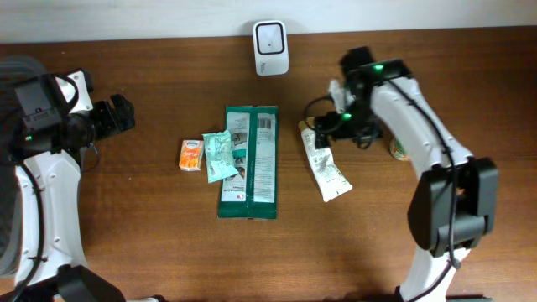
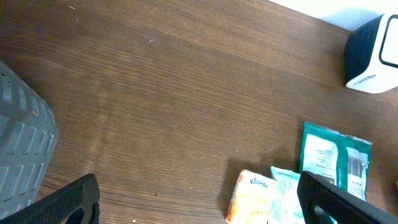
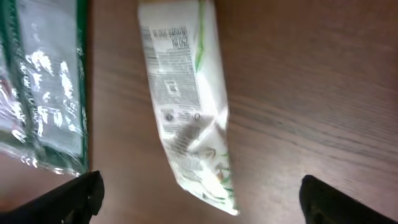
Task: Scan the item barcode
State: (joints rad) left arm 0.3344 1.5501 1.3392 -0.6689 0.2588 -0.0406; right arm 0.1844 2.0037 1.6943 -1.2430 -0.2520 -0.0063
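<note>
A white barcode scanner [image 1: 271, 47] stands at the table's far edge; it also shows in the left wrist view [image 2: 373, 53]. A white tube with green print [image 1: 325, 168] lies flat on the wood, right of a long green package [image 1: 249, 161]. My right gripper [image 1: 323, 126] hangs open over the tube's upper end. In the right wrist view the tube [image 3: 189, 93] lies free below the gripper [image 3: 202, 199], touching neither finger. My left gripper [image 1: 117, 116] is open at the far left, holding nothing [image 2: 199, 202].
A small teal packet [image 1: 220, 156] and an orange tissue pack [image 1: 191, 155] lie left of the green package. A small orange-green item [image 1: 397, 148] sits behind the right arm. A grey basket [image 2: 22, 149] is at the left edge.
</note>
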